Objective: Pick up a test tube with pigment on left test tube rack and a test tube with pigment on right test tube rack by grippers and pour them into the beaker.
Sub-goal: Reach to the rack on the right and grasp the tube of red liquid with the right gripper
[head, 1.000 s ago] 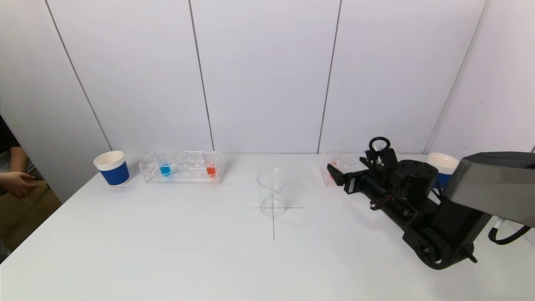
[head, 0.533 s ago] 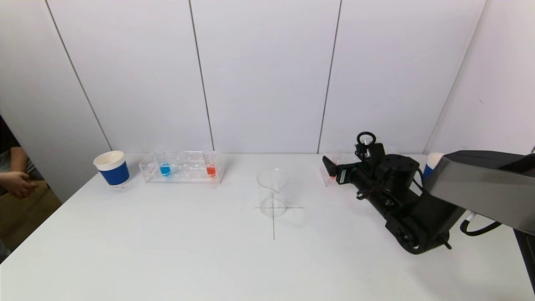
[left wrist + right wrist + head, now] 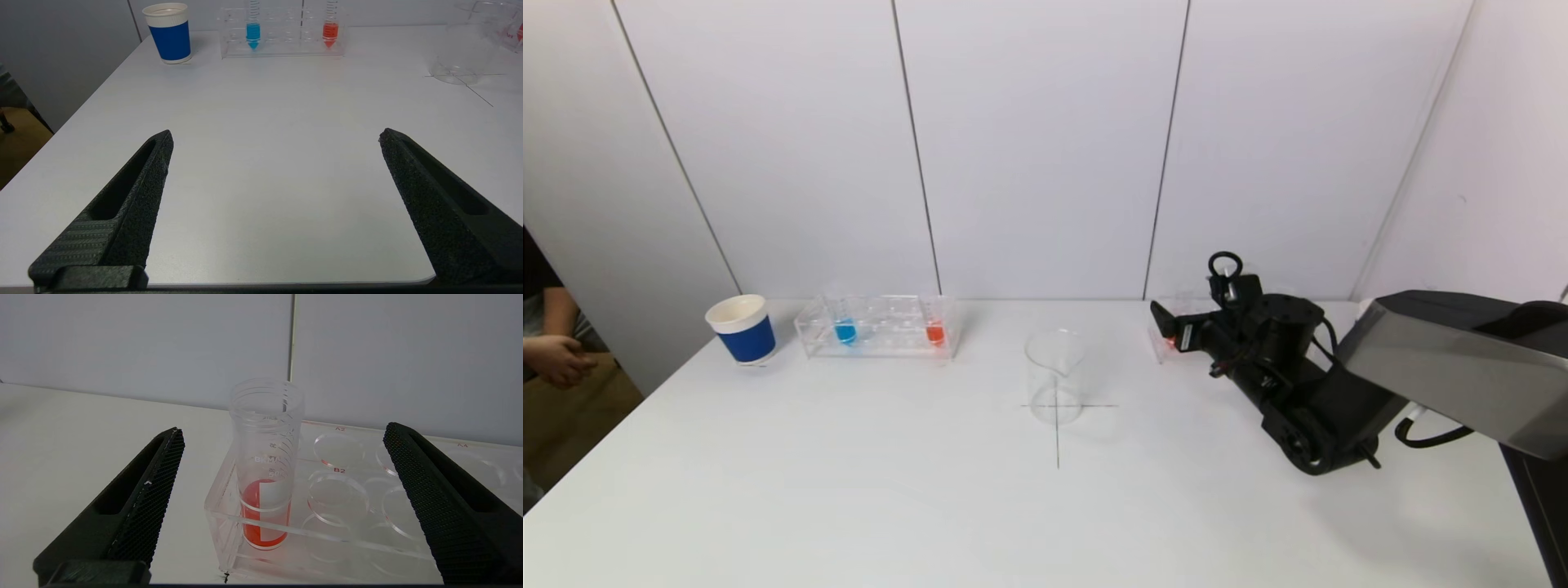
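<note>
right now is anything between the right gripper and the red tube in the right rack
Nothing visible. The open right gripper faces the red test tube, standing upright in the right rack's corner hole, with only open space between its fingers and the tube.

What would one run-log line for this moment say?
right gripper: open, facing red tube in right rack | left gripper: open, idle | beaker: empty
</note>
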Action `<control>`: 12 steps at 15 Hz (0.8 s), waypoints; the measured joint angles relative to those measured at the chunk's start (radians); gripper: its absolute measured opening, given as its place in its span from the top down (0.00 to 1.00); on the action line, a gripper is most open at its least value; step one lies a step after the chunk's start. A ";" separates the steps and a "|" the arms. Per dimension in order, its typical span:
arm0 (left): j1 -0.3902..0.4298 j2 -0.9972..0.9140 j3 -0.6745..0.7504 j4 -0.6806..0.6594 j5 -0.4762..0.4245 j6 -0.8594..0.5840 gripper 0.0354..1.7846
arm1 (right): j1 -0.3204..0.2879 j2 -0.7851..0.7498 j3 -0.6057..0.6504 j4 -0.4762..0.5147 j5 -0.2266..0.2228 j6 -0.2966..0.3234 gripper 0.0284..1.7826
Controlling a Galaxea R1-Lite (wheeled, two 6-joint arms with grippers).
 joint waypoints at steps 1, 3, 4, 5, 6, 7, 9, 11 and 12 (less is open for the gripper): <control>0.000 0.000 0.000 0.000 0.000 0.000 0.01 | 0.000 0.004 -0.009 0.008 0.000 0.000 0.00; 0.000 0.000 0.000 0.000 0.000 0.000 0.01 | -0.002 0.008 -0.021 0.009 0.001 0.000 0.00; 0.000 0.000 0.000 0.000 -0.001 0.000 0.01 | -0.003 0.009 -0.023 0.008 0.000 0.000 0.00; 0.000 0.000 0.000 0.000 0.000 0.000 0.01 | -0.002 0.010 -0.024 0.006 0.000 0.001 0.00; 0.000 0.000 0.000 0.000 -0.001 0.000 0.01 | -0.001 0.011 -0.025 0.005 0.000 0.001 0.00; 0.000 0.000 0.000 0.000 0.000 0.000 0.01 | 0.000 0.011 -0.026 0.006 0.000 0.001 0.00; 0.000 0.000 0.000 0.000 0.000 0.000 0.01 | -0.001 0.011 -0.033 0.008 0.000 0.000 0.00; 0.000 0.000 0.000 0.000 0.000 0.000 0.01 | 0.005 0.013 -0.044 0.010 -0.001 0.000 0.00; 0.000 0.000 0.000 0.000 0.000 0.000 0.01 | 0.010 0.014 -0.048 0.010 -0.001 0.000 0.00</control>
